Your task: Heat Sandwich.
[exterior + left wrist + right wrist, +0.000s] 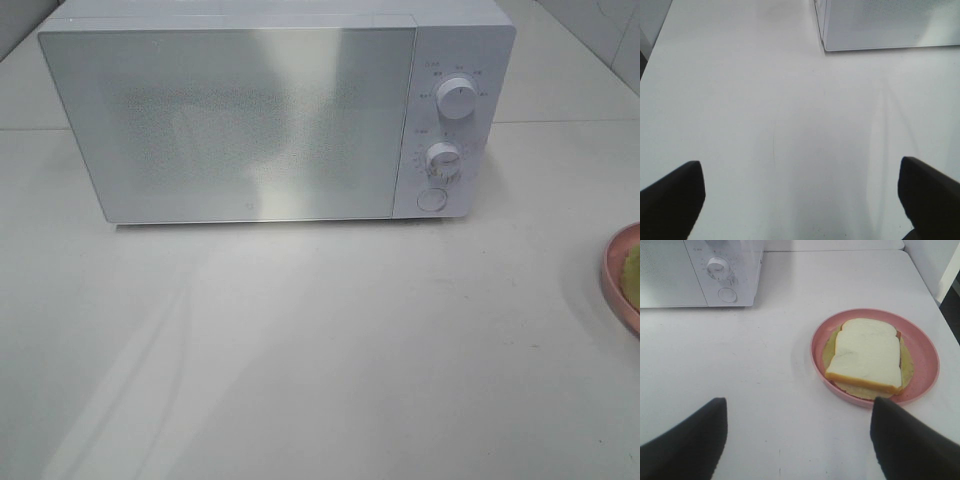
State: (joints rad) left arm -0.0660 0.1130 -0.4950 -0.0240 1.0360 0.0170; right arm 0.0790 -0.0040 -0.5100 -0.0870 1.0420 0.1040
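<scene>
Right wrist view shows the sandwich (867,354) lying flat on a round pink plate (925,347), which stands on the white table (765,390) well apart from the microwave (700,270); in the exterior high view only the edge of this plate (615,280) is visible at the right border, and the microwave (270,120) has its door closed. The right gripper (797,440) hovers near the plate with its jaws spread and nothing between them. The left gripper (800,200) hangs over bare table on the other side, jaws also wide apart and empty. I judge that the sandwich is light and soft: the white bread would dent under a firm pinch, and the layers with lettuce could slide or fall apart if it is lifted directly. The plate looks stiff, so its raised rim is the better place to take hold, keeping it level. The door must be opened first.
</scene>
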